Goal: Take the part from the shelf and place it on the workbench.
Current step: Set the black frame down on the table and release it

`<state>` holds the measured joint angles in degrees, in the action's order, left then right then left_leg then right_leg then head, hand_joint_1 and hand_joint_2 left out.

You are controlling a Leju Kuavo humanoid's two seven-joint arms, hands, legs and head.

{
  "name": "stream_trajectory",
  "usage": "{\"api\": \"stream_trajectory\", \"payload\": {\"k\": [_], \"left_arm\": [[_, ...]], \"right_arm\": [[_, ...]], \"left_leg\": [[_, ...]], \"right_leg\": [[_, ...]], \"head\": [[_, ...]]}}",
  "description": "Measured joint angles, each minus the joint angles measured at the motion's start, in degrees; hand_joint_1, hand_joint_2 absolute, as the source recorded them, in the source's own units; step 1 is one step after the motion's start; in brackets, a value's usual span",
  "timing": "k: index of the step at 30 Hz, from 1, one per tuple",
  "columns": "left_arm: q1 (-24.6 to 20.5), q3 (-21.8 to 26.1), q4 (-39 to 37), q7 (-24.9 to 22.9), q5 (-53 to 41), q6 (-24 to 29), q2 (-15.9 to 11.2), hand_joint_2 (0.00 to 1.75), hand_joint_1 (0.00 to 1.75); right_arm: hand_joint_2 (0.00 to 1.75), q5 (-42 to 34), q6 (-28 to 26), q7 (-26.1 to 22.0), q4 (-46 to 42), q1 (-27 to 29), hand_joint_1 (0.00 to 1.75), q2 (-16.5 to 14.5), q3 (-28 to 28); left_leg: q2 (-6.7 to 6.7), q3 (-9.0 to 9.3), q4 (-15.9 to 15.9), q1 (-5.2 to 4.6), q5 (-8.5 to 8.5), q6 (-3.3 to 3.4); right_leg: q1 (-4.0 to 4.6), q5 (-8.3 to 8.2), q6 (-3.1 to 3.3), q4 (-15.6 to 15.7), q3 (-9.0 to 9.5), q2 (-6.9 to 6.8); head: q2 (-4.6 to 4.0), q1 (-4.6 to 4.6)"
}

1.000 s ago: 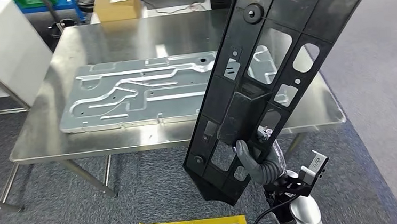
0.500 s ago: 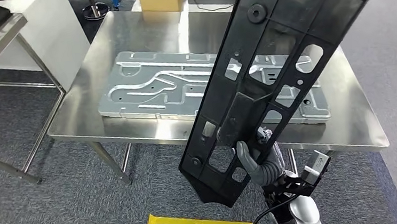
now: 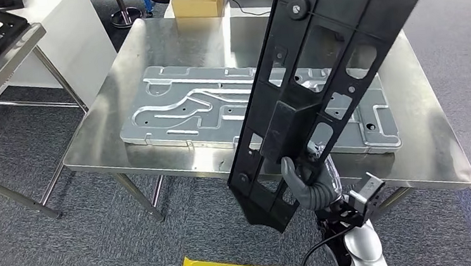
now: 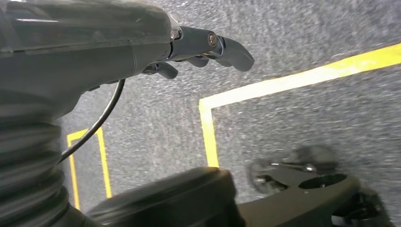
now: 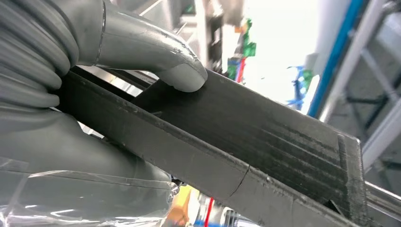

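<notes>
Black part (image 3: pixel 318 82) gripped near lower end by right hand (image 3: pixel 306 181)

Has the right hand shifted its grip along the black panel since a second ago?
No. The right hand holds the black panel at the same cutout near its lower end.

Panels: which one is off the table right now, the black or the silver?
The black panel, held tilted upright by the right robot hand; the silver panel lies flat on the steel table.

Matt black plastic part (image 3: pixel 318 82); shiny brushed-metal workbench (image 3: pixel 169 46).
</notes>
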<state>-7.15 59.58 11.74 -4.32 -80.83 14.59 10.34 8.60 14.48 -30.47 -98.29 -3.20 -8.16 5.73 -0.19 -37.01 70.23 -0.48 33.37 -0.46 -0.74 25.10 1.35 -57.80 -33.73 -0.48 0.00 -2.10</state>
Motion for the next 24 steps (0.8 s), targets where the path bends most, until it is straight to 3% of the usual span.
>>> {"api": "stream_trajectory", "payload": {"k": [1, 2, 3, 5, 6, 8, 11, 13, 15, 16, 17, 18, 21, 22, 24], "left_arm": [[-0.2, 0.1, 0.0, 0.0, 0.0, -0.1, 0.0, 1.75, 0.00], [-0.4, 0.1, 0.0, 0.0, 0.0, -0.2, 0.0, 1.75, 0.00], [-0.4, 0.1, 0.0, 0.0, -0.1, -0.3, 0.0, 1.75, 0.00], [-0.1, 0.1, 0.0, -0.4, -0.4, -0.5, 0.0, 1.75, 0.00], [0.1, 0.1, 0.0, -0.5, -0.6, -0.7, 0.1, 1.75, 0.00], [0.2, 0.1, 0.0, -0.7, -1.0, -0.9, 0.2, 1.75, 0.00], [0.1, 0.0, 0.0, -0.8, -1.6, -1.2, 0.4, 1.75, 0.00], [0.0, -0.1, 0.0, -0.9, -1.9, -1.4, 0.5, 1.75, 0.00], [-0.1, -0.2, 0.0, -1.0, -2.2, -1.5, 0.6, 1.75, 0.00], [-0.1, -0.3, 0.0, -1.1, -2.3, -1.6, 0.7, 1.75, 0.00], [-0.1, -0.3, 0.0, -1.1, -2.3, -1.7, 0.7, 1.75, 0.00], [-0.1, -0.4, 0.0, -1.2, -2.3, -1.7, 0.8, 1.75, 0.00], [-0.2, -0.6, 0.0, -1.3, -2.4, -1.8, 0.9, 1.75, 0.00], [-0.3, -0.6, 0.0, -1.4, -2.4, -1.9, 1.0, 1.75, 0.00], [-0.4, -0.8, 0.0, -1.4, -2.4, -2.0, 1.1, 1.75, 0.00]], "right_arm": [[1.75, 1.2, -1.0, 0.4, -0.1, -0.3, 1.75, 0.1, 0.0], [1.75, 2.6, -2.1, 0.8, -0.2, -0.7, 1.75, 0.2, 0.0], [1.75, 4.0, -3.2, 1.1, -0.5, -1.3, 1.75, 0.3, 0.0], [1.75, 6.2, -5.3, 1.1, -1.5, -2.6, 1.75, 0.5, 0.0], [1.75, 6.7, -6.2, 0.9, -2.2, -3.4, 1.75, 0.6, 0.0], [1.75, 7.0, -7.4, 0.3, -4.0, -5.0, 1.75, 0.8, 0.0], [1.75, 6.1, -7.9, 0.5, -7.8, -7.6, 1.75, 1.0, 0.0], [1.75, 5.7, -7.9, 1.1, -10.2, -9.7, 1.75, 1.2, -0.1], [1.75, 6.2, -8.2, 1.6, -12.0, -11.6, 1.75, 1.4, -0.2], [1.75, 6.9, -8.4, 2.0, -12.6, -12.5, 1.75, 1.6, -0.2], [1.75, 7.6, -8.6, 2.4, -13.1, -13.3, 1.75, 1.9, -0.2], [1.75, 8.2, -8.9, 2.7, -13.3, -14.2, 1.75, 2.1, -0.2], [1.75, 9.5, -9.6, 3.5, -14.1, -17.2, 1.75, 2.6, -0.2], [1.75, 10.2, -10.0, 3.8, -14.3, -18.3, 1.75, 2.8, -0.1], [1.75, 13.6, -11.3, 6.4, -14.1, -21.2, 1.75, 3.6, 0.1]], "left_leg": [[0.02, -1.39, 2.9, 0.29, 0.81, -0.30], [0.05, -1.84, 3.8, 0.56, 0.48, -0.55], [0.08, -1.22, 2.4, 0.82, -0.95, -0.76], [0.12, 2.11, -4.7, 1.24, -5.00, -1.07], [0.12, 3.66, -8.1, 1.23, -6.22, -1.07], [0.02, 4.75, -11.1, 1.04, -6.55, -0.52], [-0.07, 4.62, -11.6, 0.89, -6.83, 0.88], [0.04, 4.82, -12.0, 0.95, -7.15, 1.71], [0.15, 4.82, -12.1, 0.78, -7.21, 2.17], [0.15, 4.82, -12.1, 0.65, -7.19, 2.28], [0.13, 4.83, -12.1, 0.52, -7.16, 2.35], [0.07, 4.89, -12.0, 0.39, -7.13, 2.39], [-0.10, 5.13, -11.9, -0.03, -6.93, 2.31], [-0.14, 5.06, -11.8, -0.13, -6.86, 2.16], [-0.13, 4.79, -11.8, -0.19, -6.79, 1.71]], "right_leg": [[-0.03, 0.06, -0.02, 0.0, 0.02, -0.06], [-0.08, 0.13, -0.10, -0.1, 0.06, -0.07], [-0.18, 0.25, -0.25, -0.2, 0.14, 0.00], [-0.38, 0.59, -0.76, -0.6, 0.31, 0.20], [-0.39, 0.75, -1.10, -0.9, 0.24, 0.29], [-0.27, 0.76, -1.80, -1.2, -0.18, 0.32], [-0.34, 0.78, -2.71, -1.5, -0.57, 0.25], [-0.47, 2.91, -3.13, -4.8, -2.02, 0.29], [-0.50, 6.31, -3.30, -12.1, -5.49, 0.33], [-0.49, 7.38, -3.32, -15.4, -7.22, 0.35], [-0.48, 7.38, -3.25, -17.1, -8.17, 0.35], [-0.44, 6.29, -3.07, -16.6, -8.10, 0.35], [0.10, 0.58, -1.88, -5.9, -3.22, 0.36], [0.31, -0.29, -1.58, -3.1, -1.99, 0.36], [0.57, -0.28, -1.36, -1.4, -1.41, 0.45]], "head": [[0.00, 0.01], [0.00, 0.02], [0.00, 0.02], [0.00, 0.02], [0.00, 0.00], [0.01, 0.01], [0.01, 0.08], [0.01, 0.17], [0.00, 0.25], [0.00, 0.25], [0.00, 0.24], [0.00, 0.25], [0.00, 0.24], [0.01, 0.22], [0.01, 0.22]]}}
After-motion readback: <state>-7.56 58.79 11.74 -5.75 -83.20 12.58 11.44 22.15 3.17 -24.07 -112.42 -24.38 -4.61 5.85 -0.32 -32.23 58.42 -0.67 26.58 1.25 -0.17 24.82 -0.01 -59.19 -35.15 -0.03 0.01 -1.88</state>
